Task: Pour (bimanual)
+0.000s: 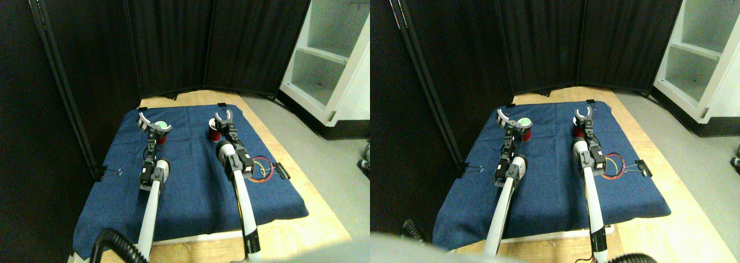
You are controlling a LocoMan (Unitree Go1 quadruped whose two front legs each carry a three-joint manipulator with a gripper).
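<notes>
While black screens (173,37) enclose it, cloth (191,188) bears two cups (161,133).

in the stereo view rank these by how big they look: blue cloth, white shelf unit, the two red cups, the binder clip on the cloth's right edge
1. blue cloth
2. white shelf unit, partly cut off by the frame
3. left red cup and right red cup: look alike, each partly hidden by a gripper
4. binder clip
</notes>
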